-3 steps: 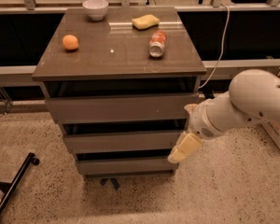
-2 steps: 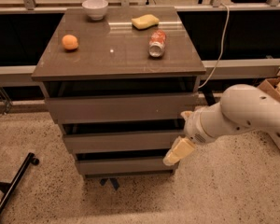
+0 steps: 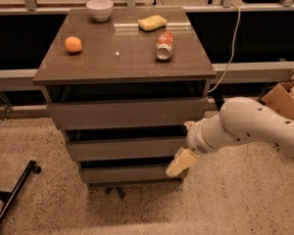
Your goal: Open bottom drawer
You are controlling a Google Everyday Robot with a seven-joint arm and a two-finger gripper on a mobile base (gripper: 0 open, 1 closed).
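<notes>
The grey-brown cabinet [image 3: 122, 58] has three drawers. The bottom drawer [image 3: 125, 174] is the lowest, with a plain flat handle-less front; it looks closed. Above it are the middle drawer front [image 3: 122, 148] and the top drawer front [image 3: 127, 112]. My gripper [image 3: 178, 164] on the white arm [image 3: 255, 126] comes in from the right. Its cream tip is at the right end of the bottom drawer, at the gap above its front.
On the cabinet top lie an orange [image 3: 73, 44], a white bowl [image 3: 99, 9], a yellow sponge [image 3: 152, 22] and a tipped can [image 3: 165, 45]. A cardboard box [image 3: 286, 97] stands at the right. A black bar [image 3: 12, 195] lies on the floor at the left.
The arm has moved left and down; the gripper tip has slid from beside the cabinet's right edge to the right end of the bottom drawer.
</notes>
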